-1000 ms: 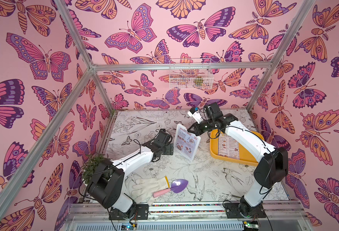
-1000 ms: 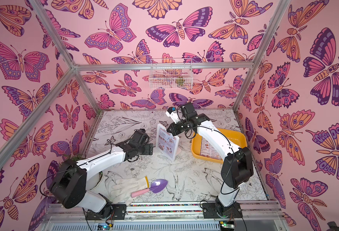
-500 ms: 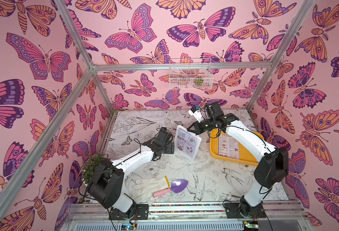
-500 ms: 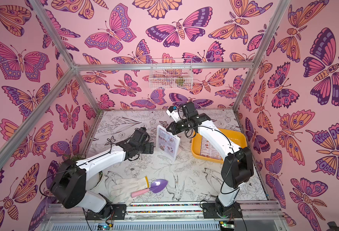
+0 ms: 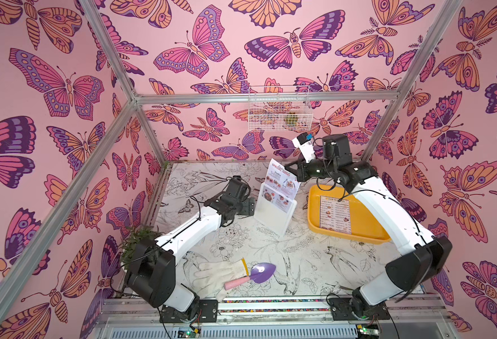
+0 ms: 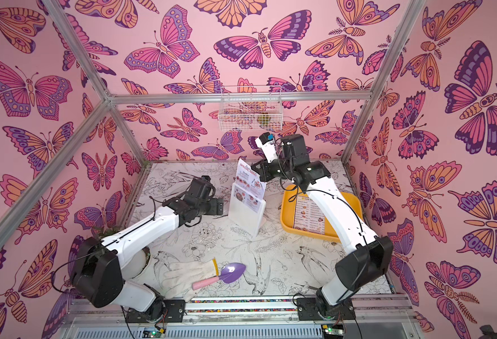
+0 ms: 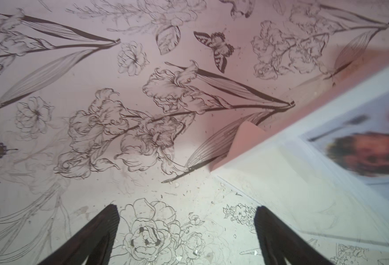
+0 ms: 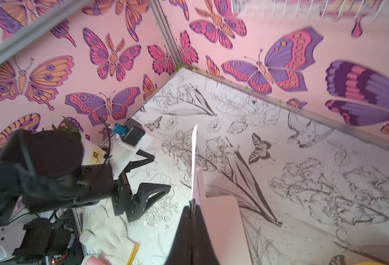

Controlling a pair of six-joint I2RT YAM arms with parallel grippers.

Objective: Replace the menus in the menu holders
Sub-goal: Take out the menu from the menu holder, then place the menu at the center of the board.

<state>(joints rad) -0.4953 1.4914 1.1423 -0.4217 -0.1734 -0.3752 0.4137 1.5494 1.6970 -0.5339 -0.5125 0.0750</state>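
Two menus: Special Menu sheet (image 5: 282, 179) half out of holder (image 5: 272, 214); Dim Sum sheet (image 5: 335, 214) in tray (image 5: 361, 232).
Right fingers (image 8: 183, 241): clamped on Special Menu sheet.
Left fingers (image 7: 101, 229): spread, empty.

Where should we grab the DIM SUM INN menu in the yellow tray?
Likely the right long edge of the DIM SUM INN menu, from above. It lies flat in the yellow tray; the walls block sideways entry, and bare tray bottom beside that edge gives a finger room.
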